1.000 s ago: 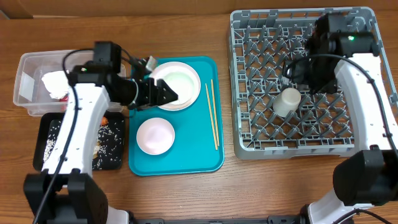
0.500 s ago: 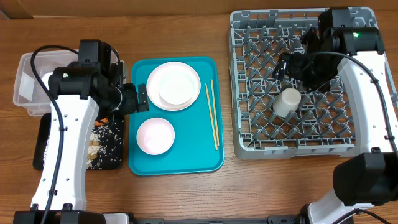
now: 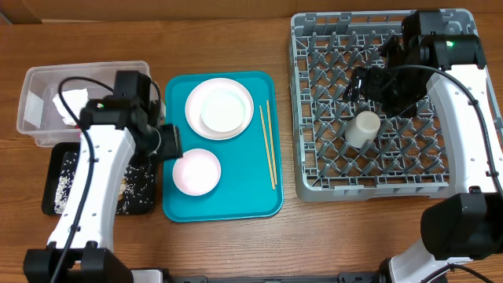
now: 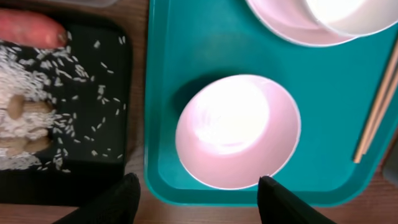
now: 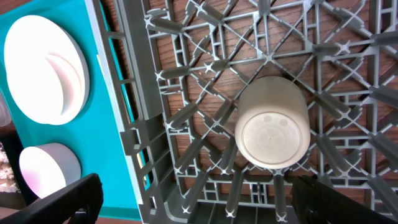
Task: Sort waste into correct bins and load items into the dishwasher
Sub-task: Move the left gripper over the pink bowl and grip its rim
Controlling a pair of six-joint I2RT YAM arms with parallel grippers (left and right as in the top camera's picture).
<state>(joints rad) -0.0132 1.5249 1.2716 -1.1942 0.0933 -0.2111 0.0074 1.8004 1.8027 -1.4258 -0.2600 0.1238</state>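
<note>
Waste: a crumpled white tissue [image 3: 67, 102] lies in the clear tub [image 3: 94, 69] at the upper left of the overhead view. The white rice [image 4: 28, 71], beige food scraps [image 4: 18, 109] and an orange carrot piece [image 4: 31, 28] lie in the black tray [image 4: 93, 177] just below that tub.
Rack: the grey dish rack [image 3: 314, 177] fills the right half of the overhead view and stands on the wooden worktop [image 3: 236, 31].
Cup: the small white cup [image 5: 272, 130] lies among the pegs in the left-middle part of the rack, its flat base toward the right wrist camera.
Tray: the teal tray [image 3: 236, 196] sits between the black tray and the rack, just beside the black tray.
Plate: the white round plate [image 3: 192, 110] is in the upper part of the teal tray, with a white bowl [image 3: 222, 108] sitting on it.
Second bowl: the small bowl [image 4: 237, 130] stands upright at the lower left of the teal tray.
Chopsticks: the chopsticks [image 3: 269, 145] lie side by side along the right edge of the teal tray, running top to bottom.
Left arm: the left pincer [image 4: 199, 182] is spread and pinches nothing. It hangs over the far left rim of the small bowl, one finger over the tray's left edge and the other over the bowl's rim. It does not touch the bowl.
Right arm: the right pincer [image 5: 196, 180] is spread wide above the rack and holds nothing. The cup lies beyond its tips, apart from both.
</note>
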